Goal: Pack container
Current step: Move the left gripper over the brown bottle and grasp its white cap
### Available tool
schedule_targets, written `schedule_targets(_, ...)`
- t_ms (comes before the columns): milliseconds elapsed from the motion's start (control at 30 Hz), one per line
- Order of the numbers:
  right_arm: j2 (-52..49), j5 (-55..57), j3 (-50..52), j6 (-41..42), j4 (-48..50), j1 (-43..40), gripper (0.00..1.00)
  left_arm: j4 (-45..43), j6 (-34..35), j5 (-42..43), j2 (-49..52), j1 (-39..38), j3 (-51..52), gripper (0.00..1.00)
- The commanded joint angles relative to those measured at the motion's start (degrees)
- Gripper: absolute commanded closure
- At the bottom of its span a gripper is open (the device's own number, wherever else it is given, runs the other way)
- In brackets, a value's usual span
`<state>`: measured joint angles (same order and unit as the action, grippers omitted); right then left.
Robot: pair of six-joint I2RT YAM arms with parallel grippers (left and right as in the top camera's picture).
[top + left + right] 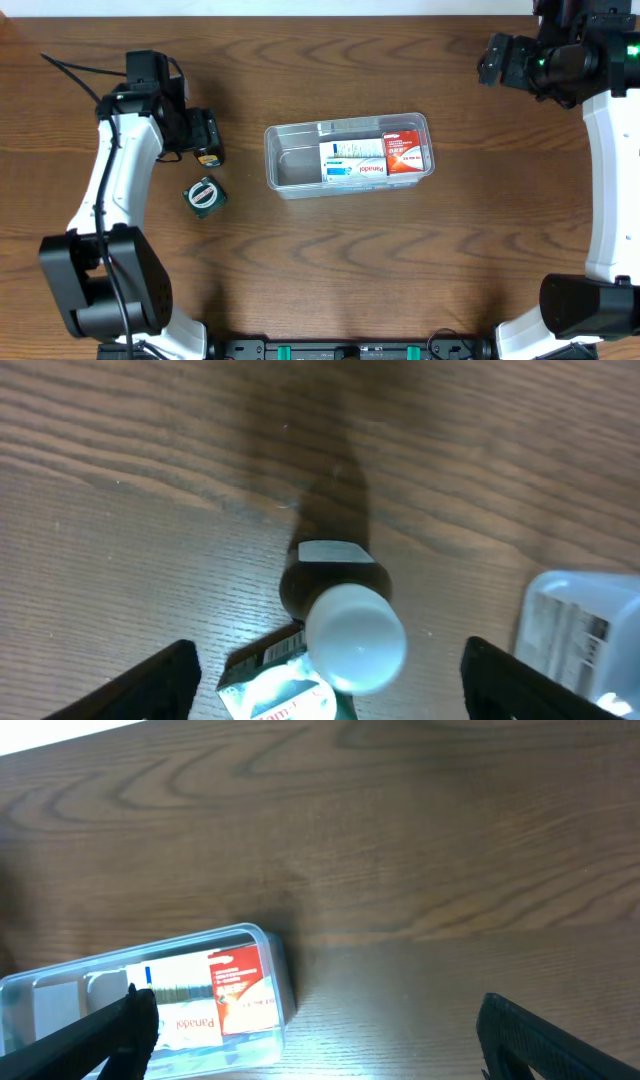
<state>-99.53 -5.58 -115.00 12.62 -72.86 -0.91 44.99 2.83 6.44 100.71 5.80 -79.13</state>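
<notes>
I'm hovering the left pincer [203, 138], wide open and empty, above the upright bottle [345, 630]. Closing off-centre is risking tipping it onto the green box [275, 688]. The container [290, 170] is sitting mid-way across the desk [330, 270], and the right pincer [315, 1025] is gaping, empty.

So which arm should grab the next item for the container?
Left, likely. The left fingers are open with the white-capped bottle between them in the wrist view, the green box beside it. The right fingers are open, but off beyond the far end of the container, away from both loose items.
</notes>
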Motion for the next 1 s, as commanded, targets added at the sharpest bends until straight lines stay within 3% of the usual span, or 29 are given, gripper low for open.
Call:
schedule_targets(0, 0.20, 0.00, -0.26, 0.61, -0.09, -0.15, 0.01, -0.35, -0.66, -1.57, 1.18, 0.22, -0.98, 0.22)
schedule_targets(267, 0.20, 0.00, -0.26, 0.61, -0.07, -0.15, 0.01, -2.69, -0.68, -1.55, 2.01, -0.39, -0.98, 0.31)
schedule_targets(967, 0.20, 0.00, -0.26, 0.61, -0.09, -0.15, 0.01, -2.64, -2.16, -6.10, 2.08, -3.26, -0.98, 0.36)
